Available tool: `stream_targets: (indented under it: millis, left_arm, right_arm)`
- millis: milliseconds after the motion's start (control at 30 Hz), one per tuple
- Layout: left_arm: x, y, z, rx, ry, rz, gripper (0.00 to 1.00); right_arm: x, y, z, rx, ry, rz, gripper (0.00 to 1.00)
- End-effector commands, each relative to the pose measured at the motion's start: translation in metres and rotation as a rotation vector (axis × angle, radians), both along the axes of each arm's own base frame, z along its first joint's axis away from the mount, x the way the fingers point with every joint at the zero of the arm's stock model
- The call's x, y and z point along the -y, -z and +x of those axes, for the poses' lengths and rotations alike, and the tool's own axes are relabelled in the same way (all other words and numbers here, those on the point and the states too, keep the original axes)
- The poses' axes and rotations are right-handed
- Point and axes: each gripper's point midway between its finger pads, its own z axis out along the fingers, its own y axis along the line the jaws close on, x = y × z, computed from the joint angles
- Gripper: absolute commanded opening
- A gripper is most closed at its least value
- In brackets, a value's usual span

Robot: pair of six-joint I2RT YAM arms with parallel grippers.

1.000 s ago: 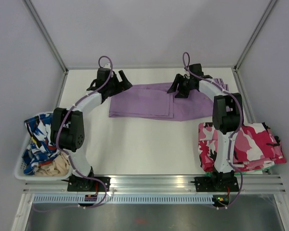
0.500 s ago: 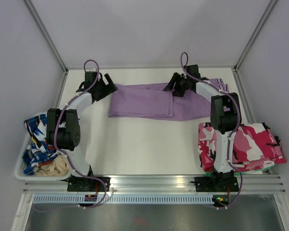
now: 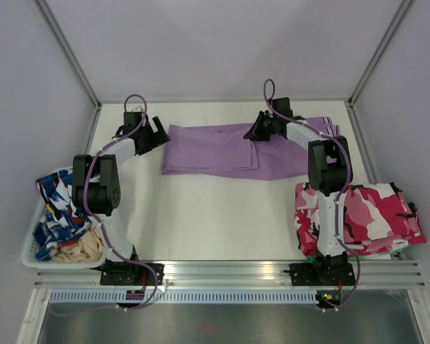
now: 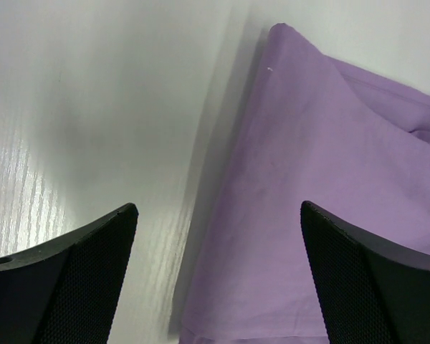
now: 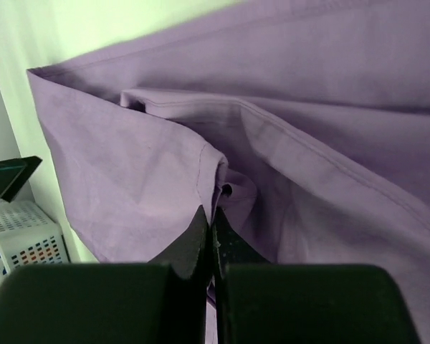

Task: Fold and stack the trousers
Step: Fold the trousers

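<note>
While flat, trousers (image 5: 308,143) in end effector (image 5: 212,218)

The top camera looks steeply down from high at the near side over the whole table (image 3: 201,215). Both wrist cameras sit close over the trousers (image 3: 215,147), left at their left edge, right seemingly at a mid fold; all views share that cloth.
</note>
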Motion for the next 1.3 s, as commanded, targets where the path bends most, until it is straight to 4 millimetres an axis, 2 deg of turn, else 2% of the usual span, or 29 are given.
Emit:
stream_targets:
  millis: [0,67,100,167,267,300,400,467,533,567,600,633,700,833,867,1000,1100,1133,1167,1233,1267]
  left_arm:
    - [0.000,-0.007,0.016,0.068,0.071,0.023,0.98]
    - [0.002,-0.010,0.019,0.086,0.087,0.019,0.98]
    - [0.003,-0.007,0.020,0.084,0.090,0.017,0.98]
    - [0.005,-0.009,0.024,0.095,0.099,0.009,0.98]
    - [0.010,-0.007,0.030,0.101,0.126,-0.006,0.98]
    - [0.012,-0.008,0.031,0.108,0.136,-0.011,0.98]
    - [0.019,-0.007,0.034,0.114,0.186,-0.033,0.97]
    - [0.026,-0.008,0.036,0.123,0.228,-0.050,0.97]
    - [0.023,-0.009,0.040,0.119,0.212,-0.043,0.96]
    - [0.021,-0.002,0.039,0.093,0.198,-0.037,0.96]
    - [0.019,0.006,0.033,0.043,0.189,-0.034,0.96]
    - [0.017,0.004,0.037,0.035,0.181,-0.028,0.96]
    - [0.019,0.014,0.031,-0.008,0.186,-0.043,0.94]
    - [0.027,0.025,0.015,-0.057,0.210,-0.070,0.90]
    - [0.027,0.026,0.013,-0.062,0.210,-0.073,0.90]
    - [0.033,0.033,0.006,-0.091,0.223,-0.100,0.86]
    - [0.041,0.038,0.002,-0.101,0.250,-0.115,0.81]
    - [0.045,0.040,0.001,-0.105,0.264,-0.121,0.79]
    - [0.050,0.041,-0.001,-0.110,0.278,-0.122,0.76]
    - [0.058,0.044,-0.002,-0.112,0.307,-0.112,0.73]
    - [0.067,0.044,-0.004,-0.114,0.330,-0.105,0.71]
  right_arm:
    - [-0.006,-0.073,0.018,0.240,-0.046,0.002,0.00]
    - [-0.007,-0.081,0.013,0.301,-0.076,-0.014,0.00]
    - [-0.009,-0.100,0.015,0.365,-0.085,-0.010,0.00]
    - [-0.006,-0.100,0.015,0.386,-0.081,-0.038,0.00]
    - [-0.005,-0.080,0.017,0.335,-0.095,-0.058,0.01]
    - [-0.006,-0.058,0.013,0.276,-0.105,-0.059,0.02]
    - [-0.009,-0.039,0.008,0.199,-0.111,-0.039,0.10]
    - [-0.009,-0.037,0.006,0.194,-0.110,-0.046,0.21]
    - [-0.002,-0.044,0.009,0.205,-0.091,-0.085,0.31]
    - [0.002,-0.043,0.007,0.198,-0.097,-0.113,0.37]
    - [0.007,-0.043,0.007,0.192,-0.088,-0.139,0.48]
    - [0.008,-0.051,0.012,0.207,-0.087,-0.149,0.51]
    - [0.013,-0.053,0.010,0.190,-0.098,-0.173,0.56]
    - [0.018,-0.076,0.008,0.211,-0.099,-0.196,0.61]
    - [0.019,-0.087,0.005,0.224,-0.098,-0.199,0.61]
    - [0.027,-0.109,-0.001,0.260,-0.107,-0.246,0.63]
    - [0.052,-0.117,-0.003,0.249,-0.048,-0.349,0.69]
    - [0.065,-0.119,-0.002,0.241,-0.011,-0.384,0.71]
    - [0.090,-0.121,-0.001,0.215,0.064,-0.420,0.72]
    - [0.115,-0.119,-0.004,0.183,0.129,-0.418,0.73]
    - [0.124,-0.130,-0.004,0.193,0.176,-0.392,0.73]
